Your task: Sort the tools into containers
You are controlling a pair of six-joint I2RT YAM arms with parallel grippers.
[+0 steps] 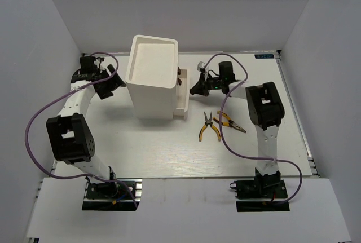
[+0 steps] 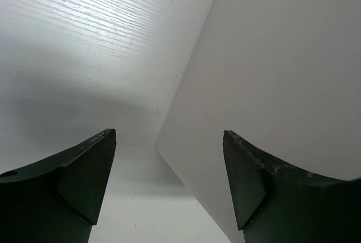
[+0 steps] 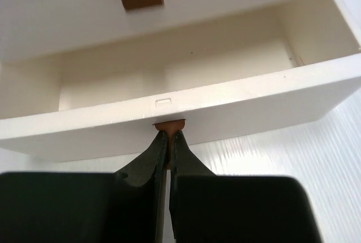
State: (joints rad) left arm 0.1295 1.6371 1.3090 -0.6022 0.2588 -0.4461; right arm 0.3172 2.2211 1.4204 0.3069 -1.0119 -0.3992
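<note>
Evidently the right gripper [image 3: 168,135] is pinched tight on the open drawer's [image 3: 254,102] small brown knob [image 3: 169,124], probably a light, rigid, slippery hold. The left gripper [image 2: 169,136] gapes empty beside the cabinet [image 2: 282,57].

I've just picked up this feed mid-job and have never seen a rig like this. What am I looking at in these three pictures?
Two robot arms are bolted at the near edge of the table. The wide picture comes from a fixed camera above and behind them. The other two come from a camera on each wrist, looking past its own fingers. A white cabinet stands mid-table, with two yellow-handled pliers lying to its right. The right gripper is shut on the brown knob of an open drawer; no tool shows inside it. The left gripper is open at the cabinet's other side, holding nothing.
</note>
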